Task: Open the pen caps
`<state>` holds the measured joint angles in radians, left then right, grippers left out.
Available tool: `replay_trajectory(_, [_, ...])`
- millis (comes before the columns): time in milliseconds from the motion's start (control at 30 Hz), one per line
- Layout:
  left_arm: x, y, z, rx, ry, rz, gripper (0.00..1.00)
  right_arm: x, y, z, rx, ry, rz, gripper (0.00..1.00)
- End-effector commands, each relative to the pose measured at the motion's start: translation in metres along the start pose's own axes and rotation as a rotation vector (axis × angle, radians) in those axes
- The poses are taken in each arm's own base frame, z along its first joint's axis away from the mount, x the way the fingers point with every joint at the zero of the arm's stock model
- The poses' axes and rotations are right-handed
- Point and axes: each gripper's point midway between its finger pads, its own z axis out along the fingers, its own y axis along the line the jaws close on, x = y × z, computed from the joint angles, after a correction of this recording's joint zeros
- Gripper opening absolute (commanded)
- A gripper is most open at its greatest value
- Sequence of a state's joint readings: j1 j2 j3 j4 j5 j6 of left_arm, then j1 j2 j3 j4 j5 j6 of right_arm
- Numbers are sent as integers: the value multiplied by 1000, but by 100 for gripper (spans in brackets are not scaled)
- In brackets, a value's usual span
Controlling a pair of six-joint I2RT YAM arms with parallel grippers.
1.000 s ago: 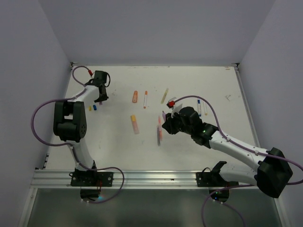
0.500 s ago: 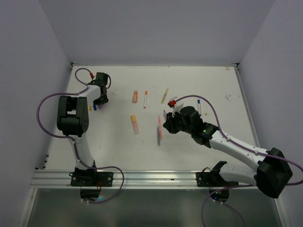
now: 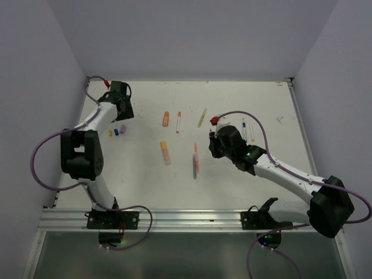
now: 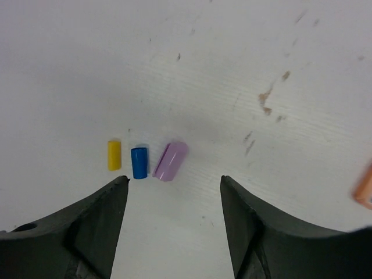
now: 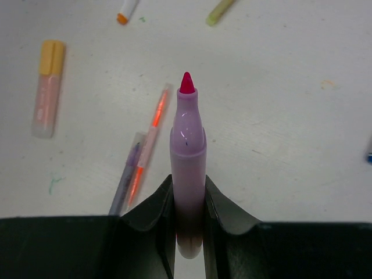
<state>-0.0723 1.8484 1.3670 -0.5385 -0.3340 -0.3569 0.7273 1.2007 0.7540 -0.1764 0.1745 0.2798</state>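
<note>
Lifting the open, empty left pincer (image 4: 174, 181) off the lilac cap (image 4: 170, 161) just laid beside blue cap (image 4: 139, 163) and yellow cap (image 4: 114, 154); clamping the bared lilac pen (image 5: 188, 133) in the right pincer (image 5: 189, 195); apparently tallying three opened.

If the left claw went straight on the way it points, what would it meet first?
Most likely the lilac cap, lying just ahead of the open left claw; failing that, the table beside it. Depth is unclear.

Orange pen (image 4: 365, 187): cropped at right edge. Lilac pen (image 5: 187, 133): rear end hidden inside right hand (image 5: 188, 181). Blue object (image 5: 369, 156): edge sliver, unidentifiable.
</note>
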Motion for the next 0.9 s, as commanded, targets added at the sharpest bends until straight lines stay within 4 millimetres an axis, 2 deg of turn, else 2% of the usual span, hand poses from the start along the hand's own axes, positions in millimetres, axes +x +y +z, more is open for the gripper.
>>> replay_trajectory(0, [-74, 0, -98, 155, -245, -94, 69, -19, -45, 0, 245, -6, 47, 0])
replay_trajectory(33, [-78, 3, -111, 169, -273, -95, 73, -25, -50, 1, 268, -7, 57, 0])
replay_trajectory(67, [-78, 5, -121, 180, -290, -95, 78, -19, -58, 5, 303, 28, 55, 0])
replay_trajectory(100, [-84, 10, -146, 211, -339, -102, 82, -20, -69, 7, 338, 38, 72, 0])
replay_trajectory(133, [-84, 14, -156, 217, -362, -96, 84, -25, -74, 9, 352, 37, 82, 0])
replay_trajectory(167, [-79, 17, -163, 220, -372, -93, 91, -18, -81, 15, 379, 73, 85, 1])
replay_trajectory(200, [-83, 24, -185, 235, -430, -96, 93, -25, -89, 16, 400, 71, 103, 1])
replay_trajectory(267, [-71, 33, -193, 232, -450, -89, 100, -19, -98, 26, 425, 116, 100, 2])
replay_trajectory(300, [-71, 38, -212, 253, -508, -100, 100, -18, -107, 29, 447, 129, 113, 2])
replay_trajectory(333, [-66, 39, -216, 267, -525, -93, 100, -23, -111, 32, 458, 130, 117, 3])
replay_trajectory(367, [-49, 41, -207, 266, -506, -87, 100, -23, -116, 34, 468, 137, 119, 3])
replay_trajectory(400, [-49, 47, -224, 289, -575, -117, 100, -18, -124, 42, 483, 166, 121, 4])
replay_trajectory(433, [-43, 45, -227, 314, -592, -131, 100, -22, -128, 45, 488, 164, 126, 5])
replay_trajectory(467, [-25, 44, -214, 324, -572, -124, 100, -22, -133, 49, 498, 172, 130, 6])
replay_trajectory(500, [-26, 48, -227, 341, -638, -146, 100, -14, -141, 56, 514, 210, 136, 6])
replay_trajectory(533, [-21, 50, -223, 335, -643, -148, 100, -21, -144, 60, 517, 204, 139, 6])
replay_trajectory(567, [-10, 53, -215, 320, -636, -145, 100, -21, -149, 63, 525, 217, 135, 6])
replay_trajectory(600, [-6, 56, -210, 301, -630, -144, 100, -27, -156, 65, 542, 211, 139, 6])
replay_trajectory(733, [6, 45, -200, 336, -604, -123, 100, -17, -173, 80, 564, 273, 130, 8])
replay_trajectory(867, [20, 41, -183, 324, -546, -99, 100, -9, -185, 88, 585, 318, 130, 9])
